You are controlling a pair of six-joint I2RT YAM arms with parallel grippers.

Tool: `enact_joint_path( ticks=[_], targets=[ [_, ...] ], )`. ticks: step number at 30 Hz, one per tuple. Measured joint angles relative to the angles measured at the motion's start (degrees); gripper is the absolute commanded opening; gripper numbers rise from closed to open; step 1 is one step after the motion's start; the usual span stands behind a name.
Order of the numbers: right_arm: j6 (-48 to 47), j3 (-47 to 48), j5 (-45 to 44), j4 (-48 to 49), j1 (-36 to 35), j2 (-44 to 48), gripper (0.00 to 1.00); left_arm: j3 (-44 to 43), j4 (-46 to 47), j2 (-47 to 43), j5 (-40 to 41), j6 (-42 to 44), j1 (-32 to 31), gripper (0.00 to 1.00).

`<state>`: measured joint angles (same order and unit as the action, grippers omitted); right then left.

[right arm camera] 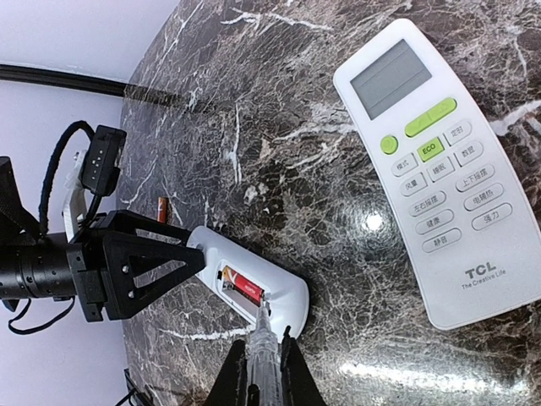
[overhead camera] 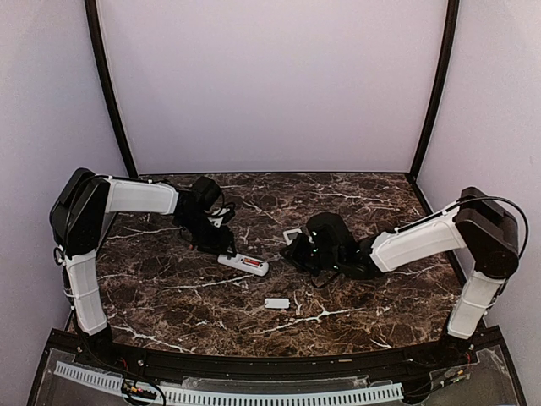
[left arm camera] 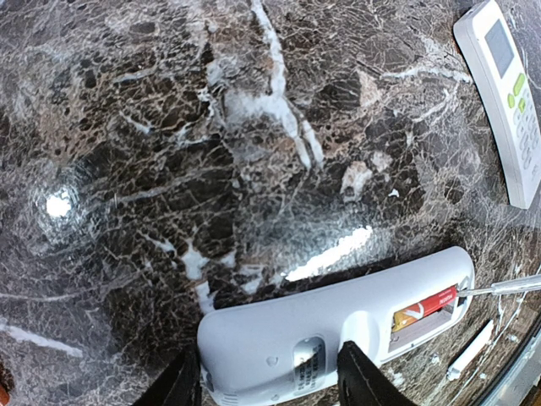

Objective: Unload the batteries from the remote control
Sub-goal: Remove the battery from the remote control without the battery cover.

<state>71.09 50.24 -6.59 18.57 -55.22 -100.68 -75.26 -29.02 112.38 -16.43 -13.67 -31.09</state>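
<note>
A small white remote (left arm camera: 338, 326) lies back-up on the marble, with its battery bay open. One red-orange battery (left arm camera: 423, 306) sits in the bay and also shows in the right wrist view (right arm camera: 242, 286). My left gripper (left arm camera: 270, 372) is shut on the remote's end, one finger on each side; from above it (overhead camera: 221, 244) sits at the remote (overhead camera: 245, 264). My right gripper (right arm camera: 264, 348) is shut on a clear thin tool (right arm camera: 264, 326), whose tip touches the battery's end. A loose orange battery (right arm camera: 162, 208) lies behind the left gripper.
A larger white TCL remote (right arm camera: 439, 169) lies face-up to the right of the small one and also shows in the left wrist view (left arm camera: 507, 93). A small flat white cover (overhead camera: 276, 302) lies nearer the front edge. Walls close in the table's back and sides.
</note>
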Motion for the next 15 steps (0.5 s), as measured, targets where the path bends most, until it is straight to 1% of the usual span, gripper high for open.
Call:
enact_joint_path(
  ticks=[15],
  targets=[
    [2.69, -3.8, 2.29, 7.69, 0.87, -0.39, 0.0, -0.02, -0.04, 0.0, 0.09, 0.09, 0.0, 0.53]
  ],
)
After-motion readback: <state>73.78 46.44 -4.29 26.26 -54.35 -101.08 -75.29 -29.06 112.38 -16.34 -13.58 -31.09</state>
